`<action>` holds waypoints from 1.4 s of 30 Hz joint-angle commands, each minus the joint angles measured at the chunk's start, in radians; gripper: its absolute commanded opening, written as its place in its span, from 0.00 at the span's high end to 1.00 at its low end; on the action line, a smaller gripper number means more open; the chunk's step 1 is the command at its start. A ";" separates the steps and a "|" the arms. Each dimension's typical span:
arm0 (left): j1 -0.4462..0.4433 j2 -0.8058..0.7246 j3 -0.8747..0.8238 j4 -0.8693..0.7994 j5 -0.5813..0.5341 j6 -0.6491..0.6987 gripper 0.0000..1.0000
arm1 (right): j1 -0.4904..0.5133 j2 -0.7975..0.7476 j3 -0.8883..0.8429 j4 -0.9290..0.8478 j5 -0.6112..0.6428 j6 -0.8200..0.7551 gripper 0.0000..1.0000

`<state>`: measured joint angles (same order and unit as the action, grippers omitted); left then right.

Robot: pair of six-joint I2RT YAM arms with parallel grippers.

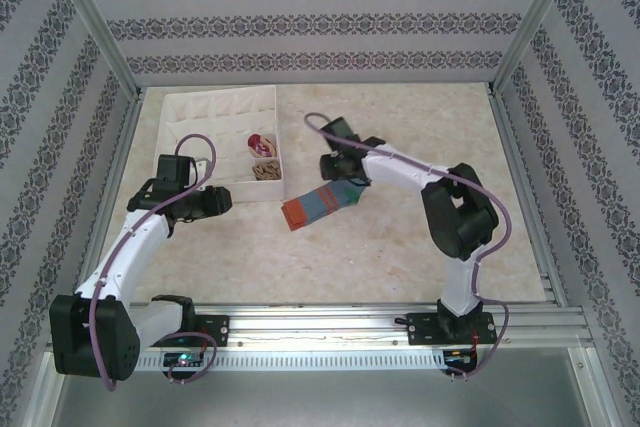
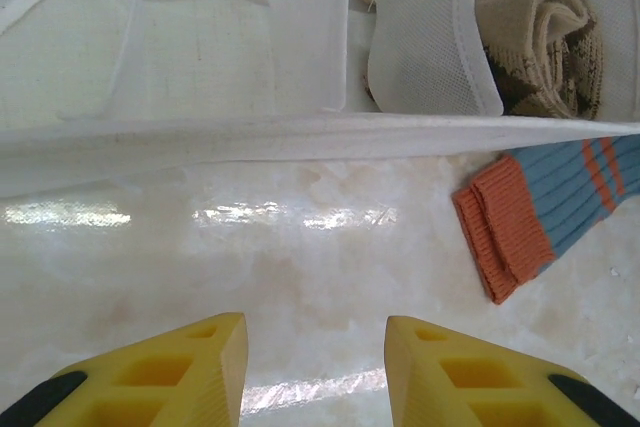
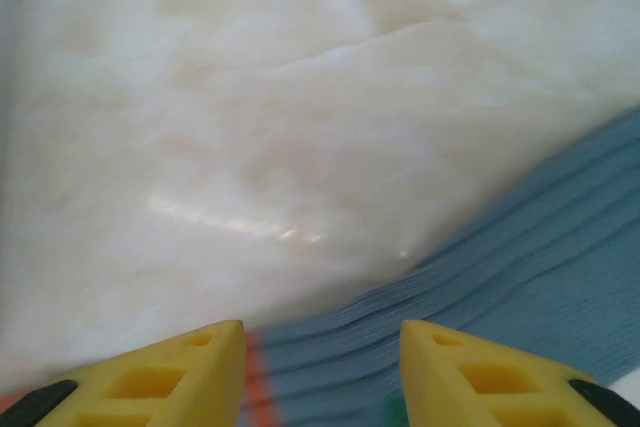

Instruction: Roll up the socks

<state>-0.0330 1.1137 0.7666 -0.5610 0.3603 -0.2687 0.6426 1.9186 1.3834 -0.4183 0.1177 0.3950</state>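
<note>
**Overhead and wrist views: the third sock in hand.** Two of the socks sit rolled in compartments at the near right corner of the white quilted fabric box (image 1: 200, 112). They are the brown-tan argyle sock (image 2: 545, 37) and, one compartment behind it, the tan sock with maroon toe (image 1: 260, 141). The blue ribbed sock with orange cuff and stripes (image 1: 322, 204) lies flat and unrolled on the pale marbled table (image 1: 380, 267), just in front of that corner.

My right gripper (image 3: 322, 332) hangs low over its middle. Its yellow fingers are moderately apart, with blue fabric lying flat beneath the gap, and I see no pinch. My left gripper (image 2: 315, 332) waits by the box's front wall, fingers moderately apart on nothing.

I judge the roll not yet begun. Next, the right fingers must nip the toe edge and turn it towards the cuff while the left pins the cuff.
</note>
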 commanded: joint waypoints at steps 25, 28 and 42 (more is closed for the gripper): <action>-0.115 0.075 -0.051 0.089 -0.022 -0.109 0.60 | 0.370 0.111 -0.085 0.049 0.148 -0.213 0.57; -0.118 0.068 -0.052 0.119 -0.088 -0.133 0.60 | 0.380 0.065 -0.149 0.094 0.156 -0.220 0.74; -0.316 0.030 -0.271 0.792 0.170 0.188 0.65 | 0.246 -0.220 -0.404 0.137 -0.319 -0.201 0.96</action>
<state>-0.2977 1.1519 0.5503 -0.0292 0.4480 -0.2436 0.9360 1.7229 0.9928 -0.2504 -0.0235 0.1616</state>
